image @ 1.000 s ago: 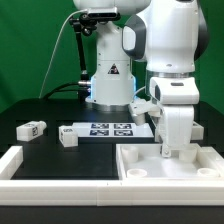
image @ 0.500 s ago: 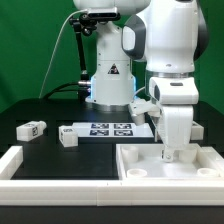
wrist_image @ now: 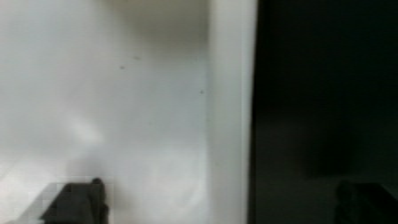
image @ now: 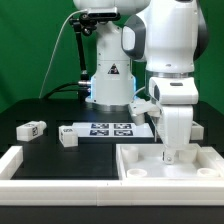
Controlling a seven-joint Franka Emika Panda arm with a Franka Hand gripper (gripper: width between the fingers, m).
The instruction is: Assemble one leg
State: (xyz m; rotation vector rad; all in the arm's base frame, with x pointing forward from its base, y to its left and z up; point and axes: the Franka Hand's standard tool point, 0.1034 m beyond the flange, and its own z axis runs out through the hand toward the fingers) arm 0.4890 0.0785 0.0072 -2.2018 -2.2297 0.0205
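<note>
Two legs lie on the black table at the exterior view's left: one leg point(image: 30, 128) far left, and a second leg point(image: 67, 138) beside the marker board. My gripper point(image: 170, 153) points straight down at the far wall of the large white square piece point(image: 140, 172) at the front right. In the wrist view the gripper point(wrist_image: 217, 205) has its dark fingertips point(wrist_image: 71, 203) wide apart. They straddle the edge where the white square piece point(wrist_image: 125, 110) meets the black table. The piece's far wall shows between the jaws.
The marker board point(image: 108, 129) lies in the middle of the table in front of the robot base point(image: 110, 85). A white raised rim point(image: 20, 165) runs along the table's front and left. A green backdrop stands behind.
</note>
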